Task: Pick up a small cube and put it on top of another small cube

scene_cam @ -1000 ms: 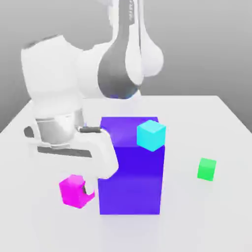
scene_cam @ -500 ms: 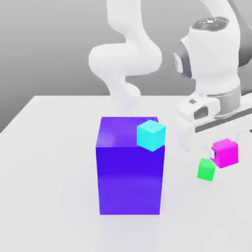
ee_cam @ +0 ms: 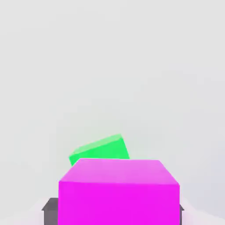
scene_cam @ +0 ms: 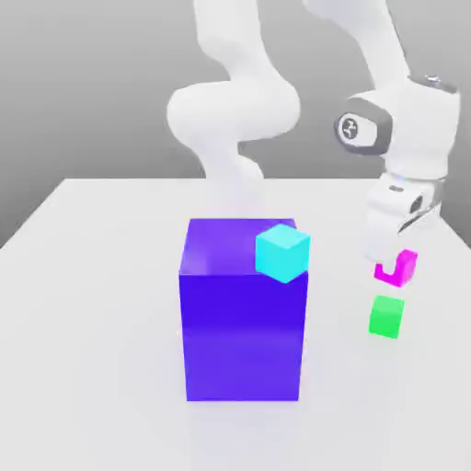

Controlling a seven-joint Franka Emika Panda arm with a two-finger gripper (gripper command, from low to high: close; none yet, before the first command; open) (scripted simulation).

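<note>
The gripper (scene_cam: 398, 267) is clamped on the pink cube (scene_cam: 401, 268), holding it level in the air just above the green cube (scene_cam: 386, 315), which sits near the table's (scene_cam: 92, 276) right edge in the exterior view. The cubes have no long axis. The white table also carries a big blue block (scene_cam: 243, 322) at its middle with a cyan cube (scene_cam: 281, 252) on its top corner, against a grey backdrop.

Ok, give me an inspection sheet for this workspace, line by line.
Surface: pale white table, flat.
Job's things: magenta cube held in the air above the green cube, not touching it; the green cube rests on the table toward the exterior view's right.
Clutter: big blue-purple block standing mid-table; the cyan cube overlaps its upper corner in the exterior view, and contact cannot be told.
Gripper: gripper shut on the magenta cube, pointing down.
Cables: nothing seen.
Surroundings: plain grey backdrop.
</note>
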